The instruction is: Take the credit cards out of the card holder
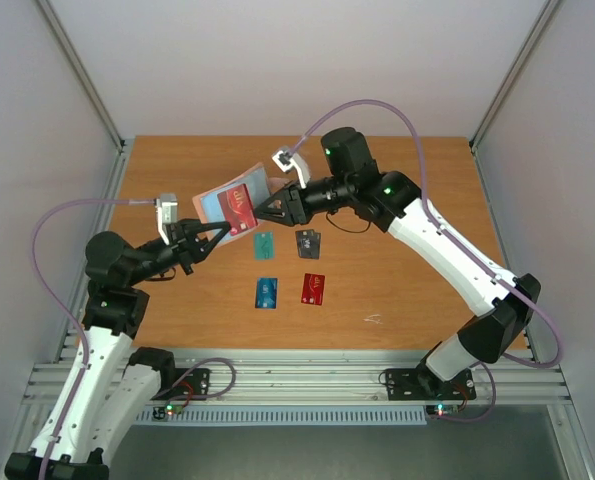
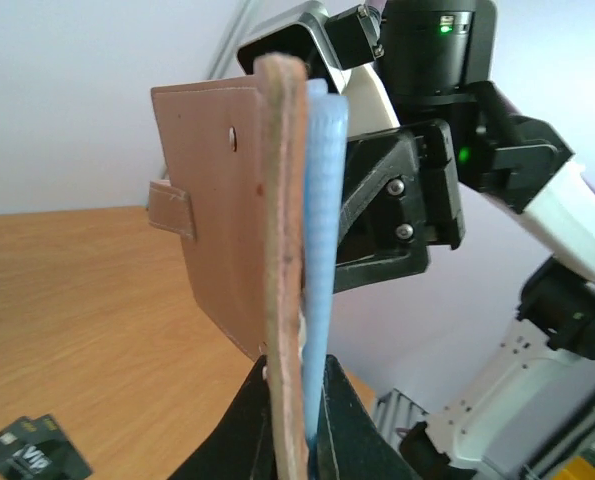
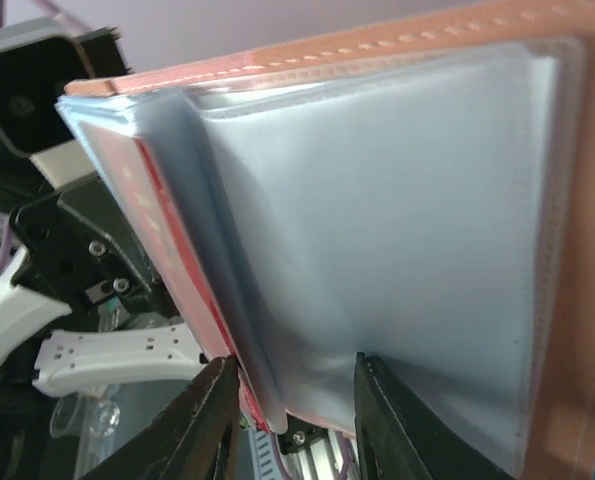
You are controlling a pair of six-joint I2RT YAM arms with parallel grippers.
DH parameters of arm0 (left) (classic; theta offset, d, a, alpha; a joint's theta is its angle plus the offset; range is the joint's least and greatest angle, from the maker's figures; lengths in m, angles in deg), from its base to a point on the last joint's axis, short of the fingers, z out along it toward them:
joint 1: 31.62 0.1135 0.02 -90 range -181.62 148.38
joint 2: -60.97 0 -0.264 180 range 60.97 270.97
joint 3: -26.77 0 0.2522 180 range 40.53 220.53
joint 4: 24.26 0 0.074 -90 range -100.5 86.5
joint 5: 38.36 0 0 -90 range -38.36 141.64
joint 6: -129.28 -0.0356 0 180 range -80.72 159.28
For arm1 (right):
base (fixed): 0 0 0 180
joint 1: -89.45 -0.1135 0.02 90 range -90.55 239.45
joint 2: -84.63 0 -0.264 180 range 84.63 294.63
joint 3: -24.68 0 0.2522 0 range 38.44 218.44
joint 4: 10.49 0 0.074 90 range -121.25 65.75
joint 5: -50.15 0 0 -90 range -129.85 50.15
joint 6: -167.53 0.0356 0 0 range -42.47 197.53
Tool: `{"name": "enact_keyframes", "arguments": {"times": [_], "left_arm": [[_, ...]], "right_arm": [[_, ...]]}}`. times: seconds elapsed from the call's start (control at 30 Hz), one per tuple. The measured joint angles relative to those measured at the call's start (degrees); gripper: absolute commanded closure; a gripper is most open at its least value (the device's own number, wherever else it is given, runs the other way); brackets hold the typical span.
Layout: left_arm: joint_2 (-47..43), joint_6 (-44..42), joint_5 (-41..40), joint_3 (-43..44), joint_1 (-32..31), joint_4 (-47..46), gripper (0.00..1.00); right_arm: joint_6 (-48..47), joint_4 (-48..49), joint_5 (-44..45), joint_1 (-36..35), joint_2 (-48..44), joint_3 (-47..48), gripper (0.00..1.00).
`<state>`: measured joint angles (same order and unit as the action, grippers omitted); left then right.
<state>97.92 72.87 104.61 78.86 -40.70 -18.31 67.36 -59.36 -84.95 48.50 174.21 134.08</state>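
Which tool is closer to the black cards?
Right. The right tool is closing on the holder just up-left of the black cards; the left tool grips it farther left.

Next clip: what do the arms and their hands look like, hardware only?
The left arm and right arm have white shell links and black joints; the left hand and right hand are black, angular, two-fingered. A lilac cable loops to each white wrist camera mount. Small green lights glow on the joints.

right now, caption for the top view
Left pincer holds pink folding card holder, right pincer closing on it; five small cards lie on table
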Motion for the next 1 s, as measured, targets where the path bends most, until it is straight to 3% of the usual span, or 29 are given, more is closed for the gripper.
{"name": "enact_keyframes", "arguments": {"times": [0.2,0.37,0.47,0.57,0.63,0.83,1.0], "left_arm": [[0.15,4.98,3.50,0.00,0.13,-3.89,1.00],[0.15,6.14,4.44,0.00,0.11,-4.50,1.00],[0.15,6.71,4.61,0.00,0.17,-4.83,1.00],[0.15,6.95,4.55,-0.02,0.33,-4.92,0.83],[0.13,7.23,4.44,-0.02,0.33,-4.92,0.79],[0.13,8.09,4.31,-0.24,0.31,-5.11,0.79],[-0.04,8.37,4.07,-0.46,0.31,-5.09,0.89]], "right_arm": [[-0.52,0.00,-4.94,0.13,-0.59,0.63,0.83],[-0.70,0.07,-8.83,-0.15,-0.50,0.87,0.99],[-0.94,0.11,-10.14,-0.15,-0.50,1.05,0.99],[-0.98,0.13,-10.69,-0.09,-0.50,1.25,0.99],[-1.01,0.13,-11.04,-0.07,-0.50,1.29,0.99],[-1.49,-0.70,-11.13,0.31,-0.55,1.29,0.99],[-2.36,-2.47,-11.19,1.44,-0.96,1.29,0.99]]}}
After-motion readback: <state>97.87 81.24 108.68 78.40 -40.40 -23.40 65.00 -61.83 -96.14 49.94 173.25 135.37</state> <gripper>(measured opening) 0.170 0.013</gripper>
